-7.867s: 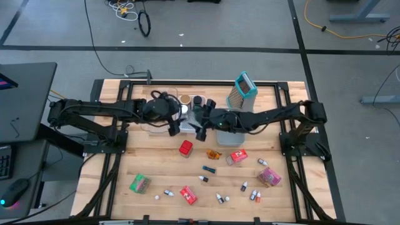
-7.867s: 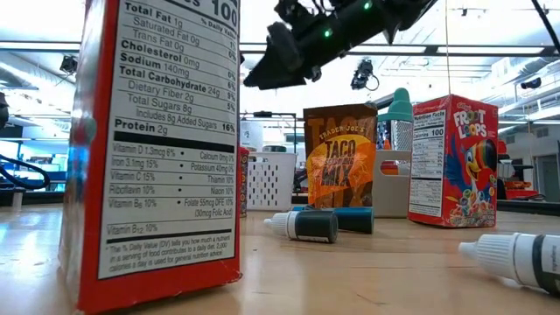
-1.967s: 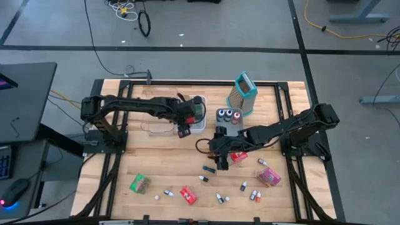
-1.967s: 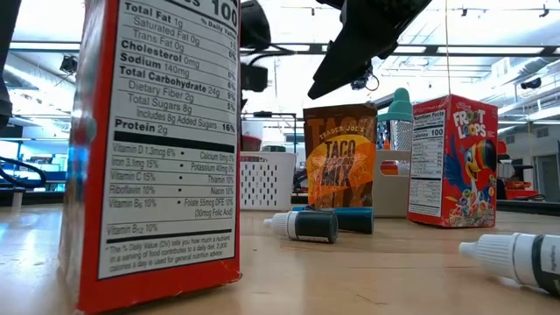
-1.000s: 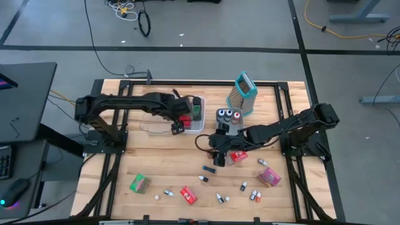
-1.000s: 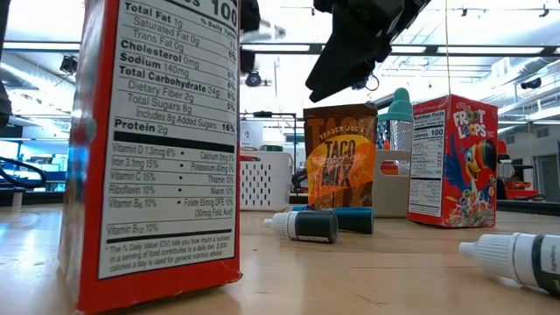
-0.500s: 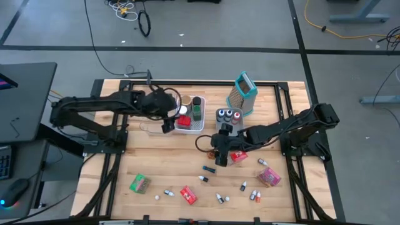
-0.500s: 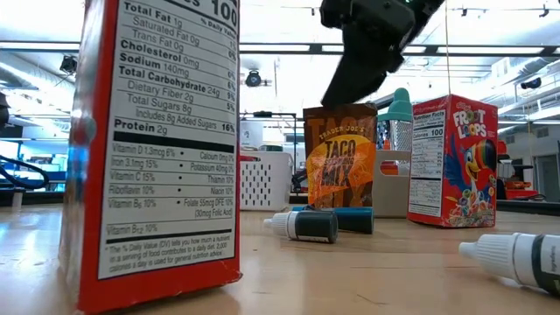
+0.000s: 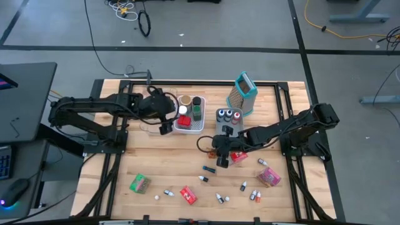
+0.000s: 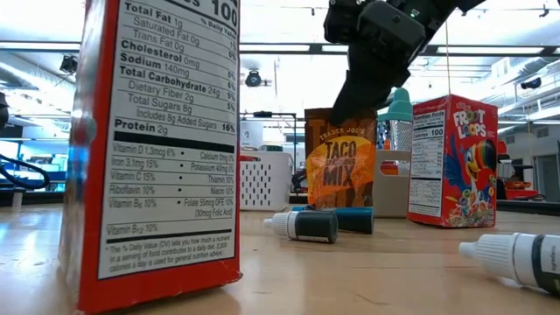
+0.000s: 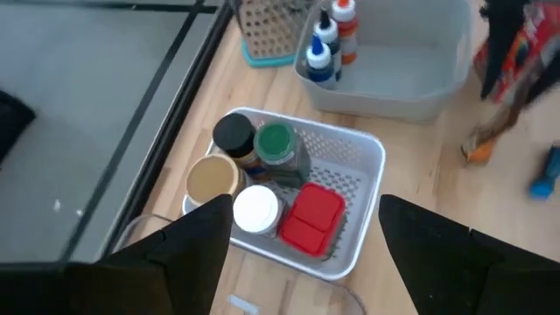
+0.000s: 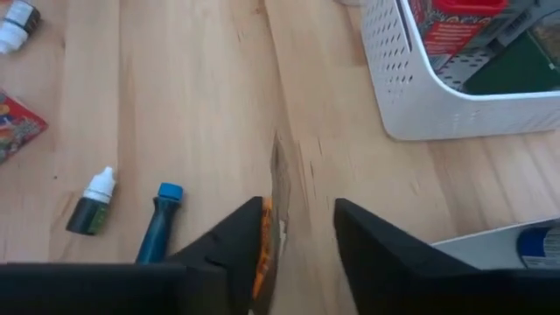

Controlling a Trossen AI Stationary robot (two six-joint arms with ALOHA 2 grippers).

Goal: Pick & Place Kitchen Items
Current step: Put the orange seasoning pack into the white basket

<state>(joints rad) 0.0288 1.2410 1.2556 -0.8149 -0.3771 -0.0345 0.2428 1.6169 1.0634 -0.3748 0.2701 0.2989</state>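
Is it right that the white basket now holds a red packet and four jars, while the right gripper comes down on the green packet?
Not quite. The white basket does hold a red packet and four jars, but the right gripper is around the orange taco mix packet, not a green one. The low view shows this. The green packet lies apart near the table's front edge.

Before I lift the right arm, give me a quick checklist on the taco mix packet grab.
1. Right gripper straddling the taco mix packet: ok; its edge sits between the fingers.
2. Grip closed firmly: cannot tell.
3. Packet upright: ok in the low view.
4. Neighbours clear: ok; dark dropper bottle and blue tube lie apart.
5. Left gripper out of the way: ok; open over the white basket.
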